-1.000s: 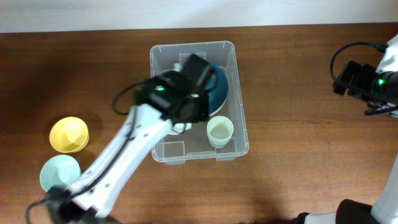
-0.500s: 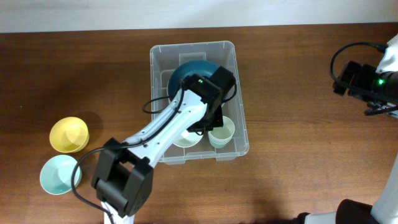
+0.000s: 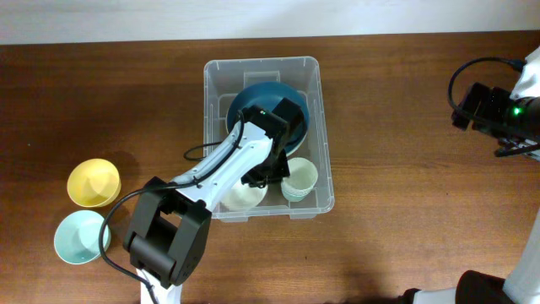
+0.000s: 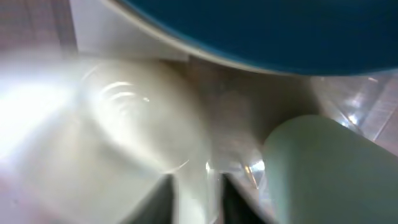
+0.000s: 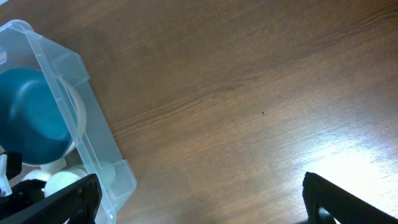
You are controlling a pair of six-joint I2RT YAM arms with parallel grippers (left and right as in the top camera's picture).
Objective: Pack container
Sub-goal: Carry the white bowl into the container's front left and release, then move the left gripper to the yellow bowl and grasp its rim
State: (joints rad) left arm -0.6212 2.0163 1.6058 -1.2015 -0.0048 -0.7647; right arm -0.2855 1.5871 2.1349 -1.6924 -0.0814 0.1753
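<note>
Placement of the cream bowl (image 3: pixel 240 196) at the six o'clock end of the container (image 3: pixel 261 61), mid-surface, seems in hand; I cannot tell how the left jaws stand, the right jaws gape empty at three o'clock, and next should come a lift clear toward the yellow bowl (image 3: pixel 93 181).

3 views share container (image 3: pixel 261 61); left seemingly nearest.

Bowl (image 3: pixel 247 103) behind cups (image 3: pixel 299 176), both inside container (image 3: pixel 261 67)
</note>
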